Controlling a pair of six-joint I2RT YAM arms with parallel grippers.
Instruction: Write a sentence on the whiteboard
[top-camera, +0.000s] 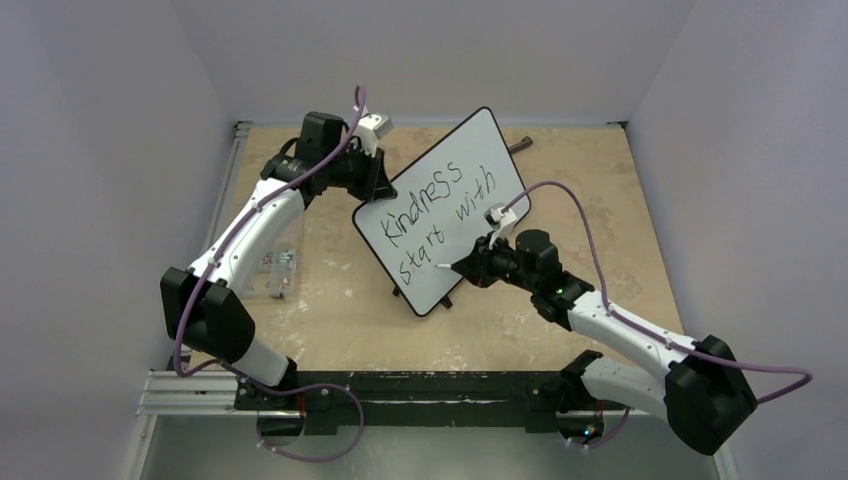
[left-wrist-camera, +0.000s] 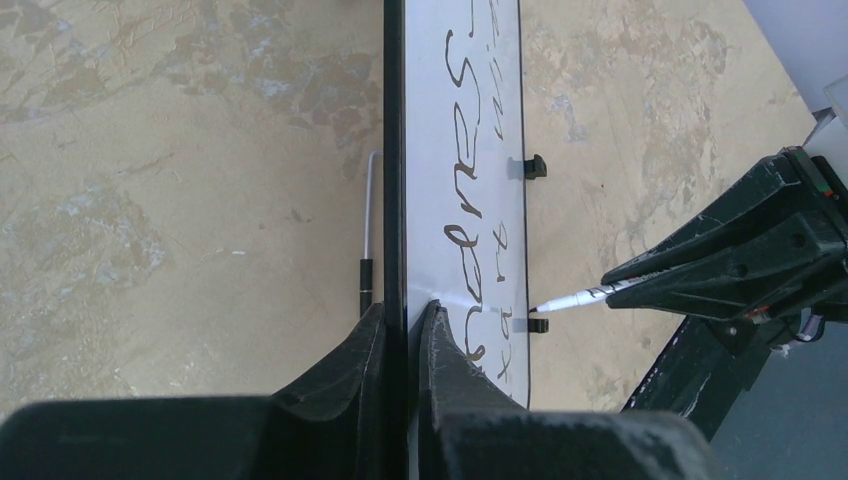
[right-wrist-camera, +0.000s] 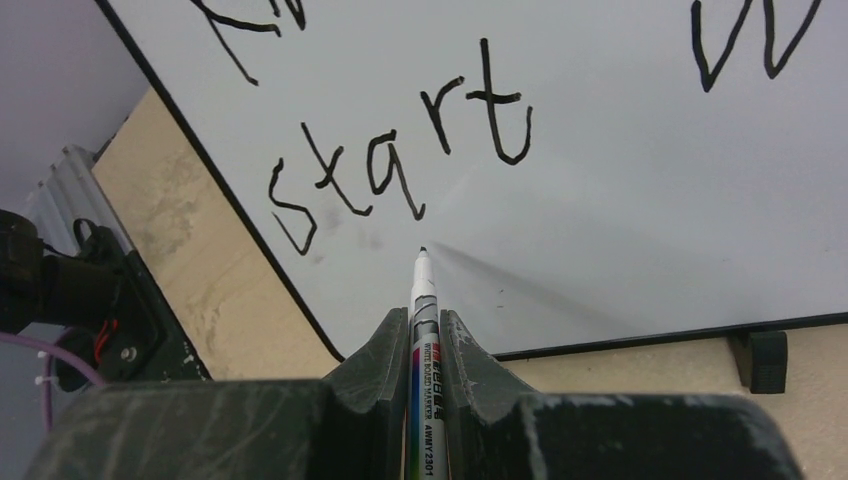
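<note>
Tan, perhaps plywood, pale-walled tabletop (top-camera: 330, 320); left claw (left-wrist-camera: 405, 312) clamps whiteboard (top-camera: 470, 160), right claw (right-wrist-camera: 427, 320) pinches marker (right-wrist-camera: 423, 288).

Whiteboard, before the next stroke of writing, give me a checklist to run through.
1. Board held: left pincer shut on the whiteboard rim, ok.
2. Pen held: right pincer shut on the marker, ok.
3. Marker uncapped, tip aimed at the board: ok.
4. Tip touching the surface: cannot tell.
5. Bare white space below the sentence, under "start": ok.
</note>
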